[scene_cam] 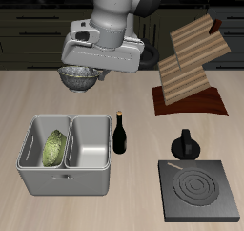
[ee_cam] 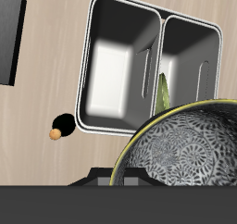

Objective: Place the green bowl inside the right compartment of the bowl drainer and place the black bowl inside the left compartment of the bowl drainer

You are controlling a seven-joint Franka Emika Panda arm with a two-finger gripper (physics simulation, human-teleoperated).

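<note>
**Black bowl in the air, heading for the empty well**

Tool (scene_cam: pixel 82 79) is clenched on the black bowl (scene_cam: pixel 80 77). The exterior view shows the bowl hanging under the fingers, clear of the counter (scene_cam: pixel 143 130); the wrist view shows its patterned inside right up against the camera.

The green bowl (scene_cam: pixel 55 147) already sits in one well of the bowl drainer (scene_cam: pixel 67 180), tipped on edge against the divider. The other well, next to the wine bottle (scene_cam: pixel 121 133), is empty, so I judge that is the target.

How to do it well:
- Drainer sits below the tool and toward the counter's front edge. Carry across at this height and descend only once over the empty well.
- Centre on that well, away from the divider and the green bowl's rim.
- The bottle stands just beside the drainer's outer wall, so watch the tool body on the way down.
- Release low, with the bowl inside the walls.

Arm pose: wrist points down, hand roughly level and well above the drainer, arm reaching in from the counter's back.
</note>
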